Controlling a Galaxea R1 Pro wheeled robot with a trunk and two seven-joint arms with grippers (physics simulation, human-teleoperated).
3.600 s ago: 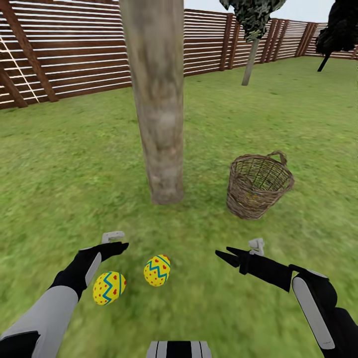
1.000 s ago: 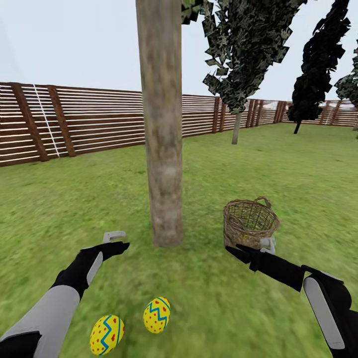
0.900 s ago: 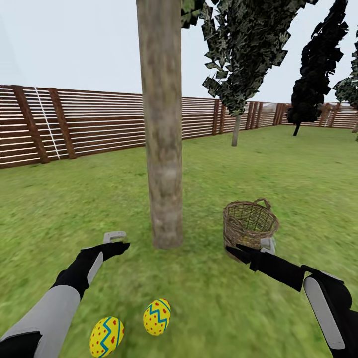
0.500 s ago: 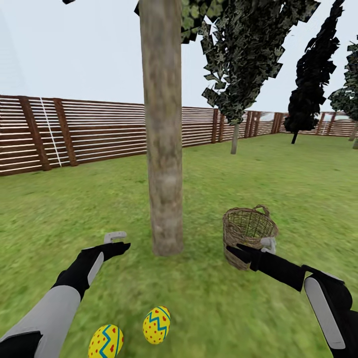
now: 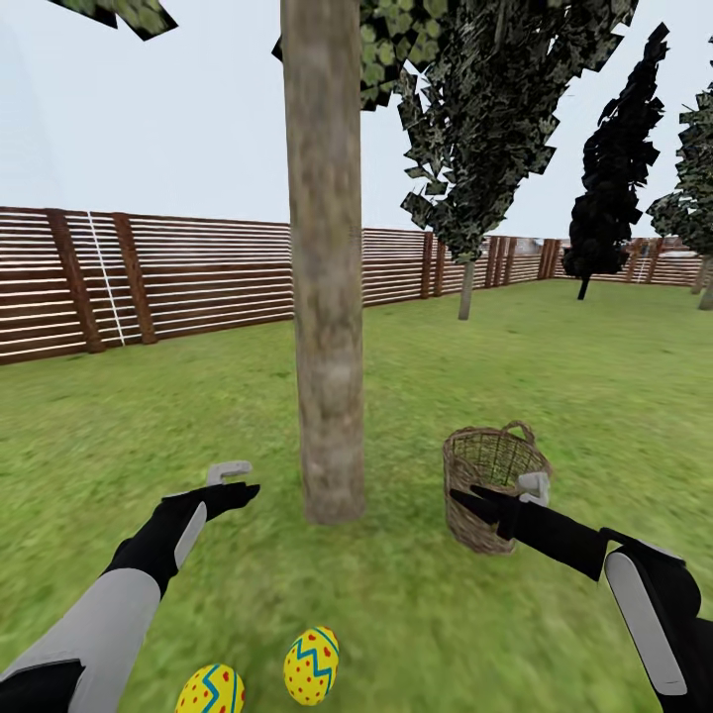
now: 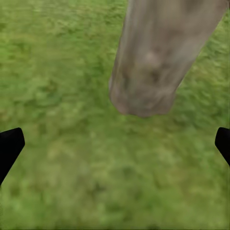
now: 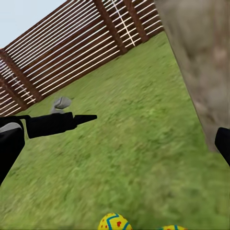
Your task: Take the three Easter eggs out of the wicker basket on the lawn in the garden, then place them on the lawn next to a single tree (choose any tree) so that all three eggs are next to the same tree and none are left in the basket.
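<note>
Head view, working outward from the robot: two Easter eggs [image 5: 311, 665] sit on the lawn [image 5: 416, 614] right at the bottom edge, side by side, a short way in front of the tree [image 5: 325, 297]. The second one [image 5: 210, 690] is half cut off by the frame. So my read is one is done and two are left, and I can't actually make out that third egg through the weave from here.

Next out are the arms. The left gripper [image 5: 238, 482] hangs over bare grass, left of the trunk. In the left wrist view its fingertips [image 6: 9, 143] sit wide apart at the two edges with nothing between them but grass and the trunk base [image 6: 143, 91]. The right gripper [image 5: 473, 500] also looks spread and empty: in the right wrist view one black finger shows at each edge with nothing between.

The bit that matters: the wicker basket [image 5: 492, 475] stands upright on the grass just to the right of the trunk, and the right gripper overlaps its near wall in the picture, tips pointing leftward across it. I can't tell if it's touching. The right arm is clearly the closer one. I reckon it needs to come up over the rim and go down into the opening.

Beyond that are the wooden slat fence [image 5: 178, 277], a thin-trunked tree [image 5: 465, 287] and a dark conifer [image 5: 604, 198].
</note>
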